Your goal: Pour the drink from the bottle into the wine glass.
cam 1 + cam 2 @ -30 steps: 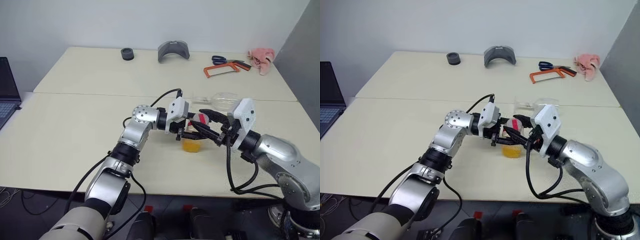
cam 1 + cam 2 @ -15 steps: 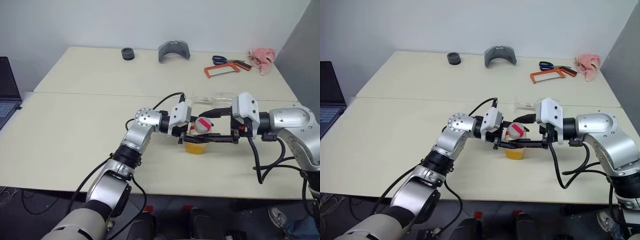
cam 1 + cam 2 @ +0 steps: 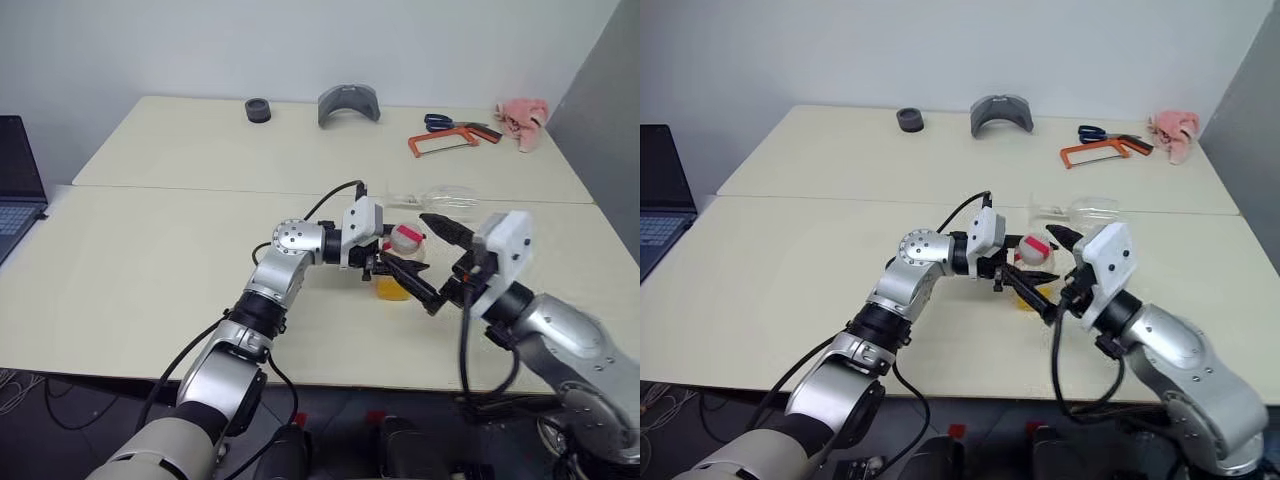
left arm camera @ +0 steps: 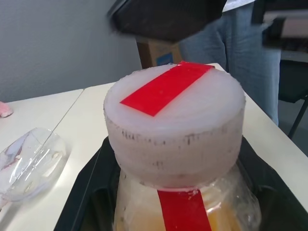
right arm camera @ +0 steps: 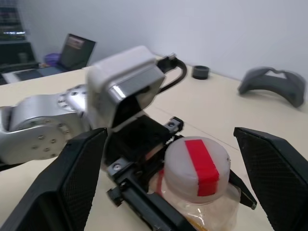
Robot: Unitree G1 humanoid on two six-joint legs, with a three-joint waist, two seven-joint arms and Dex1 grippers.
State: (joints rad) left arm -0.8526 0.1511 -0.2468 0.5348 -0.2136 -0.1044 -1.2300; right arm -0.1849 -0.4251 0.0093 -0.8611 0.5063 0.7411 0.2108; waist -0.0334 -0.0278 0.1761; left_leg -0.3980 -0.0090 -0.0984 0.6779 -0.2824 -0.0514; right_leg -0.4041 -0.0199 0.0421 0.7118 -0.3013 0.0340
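Observation:
The bottle [image 3: 392, 282] is small and clear, with the orange drink [image 4: 226, 219] in it. It has a white cap [image 3: 405, 240] with a red strip across it. It is held upright above the middle of the table. My left gripper [image 3: 383, 268] is shut on the bottle just below the cap, reaching in from the left. My right gripper [image 3: 412, 250] is wide open on the bottle's right, its fingers [image 5: 81, 183] spread to either side of the cap without touching it. The wine glass [image 3: 445, 198] appears to lie on its side just behind the bottle.
Along the table's far edge lie a black ring [image 3: 258, 109], a grey curved piece [image 3: 349, 103], scissors [image 3: 445, 122], an orange hacksaw [image 3: 440, 140] and a pink cloth [image 3: 525, 108]. A laptop [image 3: 15, 190] sits at the far left. A person in jeans [image 4: 240, 57] stands beyond the table.
My right gripper has opened wide and drawn back a little from the cap, tilting from level to slanted. The left gripper and the bottle stay put.

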